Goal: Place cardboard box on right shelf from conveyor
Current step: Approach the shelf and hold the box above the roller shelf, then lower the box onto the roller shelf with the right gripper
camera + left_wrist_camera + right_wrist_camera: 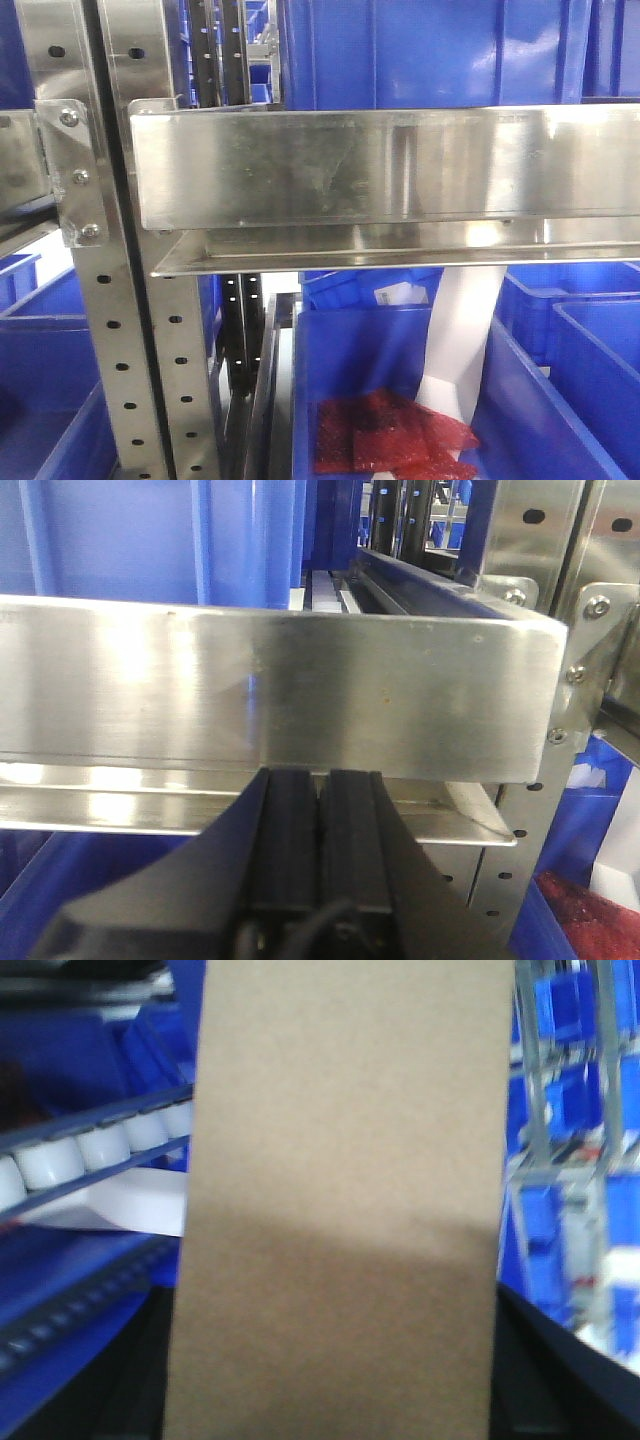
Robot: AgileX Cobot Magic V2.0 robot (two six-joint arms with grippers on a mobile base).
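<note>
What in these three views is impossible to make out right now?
Right wrist view: the cardboard box fills the middle of the frame, top and bottom cut off, hiding what lies ahead; the background is blurred.
Front view: the front lip of the right shelf hides its deck; the box itself is out of view.
Left wrist view: a steel shelf lip blocks what lies behind; the left pincer is cut off by the bottom edge.

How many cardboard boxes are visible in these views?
1: the box fills the middle of the right wrist view; others may be hidden behind it.
</note>
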